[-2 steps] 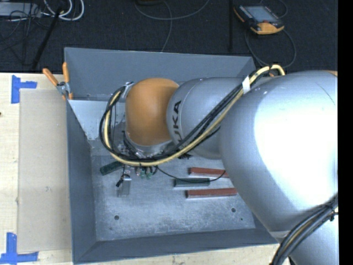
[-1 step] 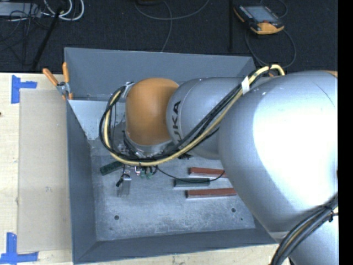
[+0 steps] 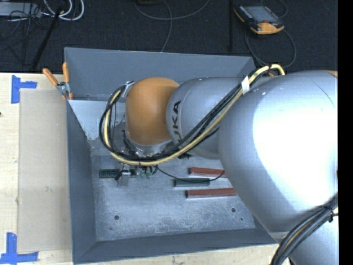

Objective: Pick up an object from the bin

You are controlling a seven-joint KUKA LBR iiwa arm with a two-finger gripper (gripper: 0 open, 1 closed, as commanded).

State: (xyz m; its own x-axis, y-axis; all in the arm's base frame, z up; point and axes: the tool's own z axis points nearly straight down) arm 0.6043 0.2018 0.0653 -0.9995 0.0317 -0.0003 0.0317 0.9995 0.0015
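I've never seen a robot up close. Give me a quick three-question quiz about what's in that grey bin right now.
1. True or false: a dark grey bar lies between the reddish-brown bars on the floor of the bin.
2. What colour is the rounded cover on the arm's wrist? A) blue B) orange C) green
3. How many reddish-brown bars lie on the bin floor?

Key: 1 true; 2 B; 3 two.
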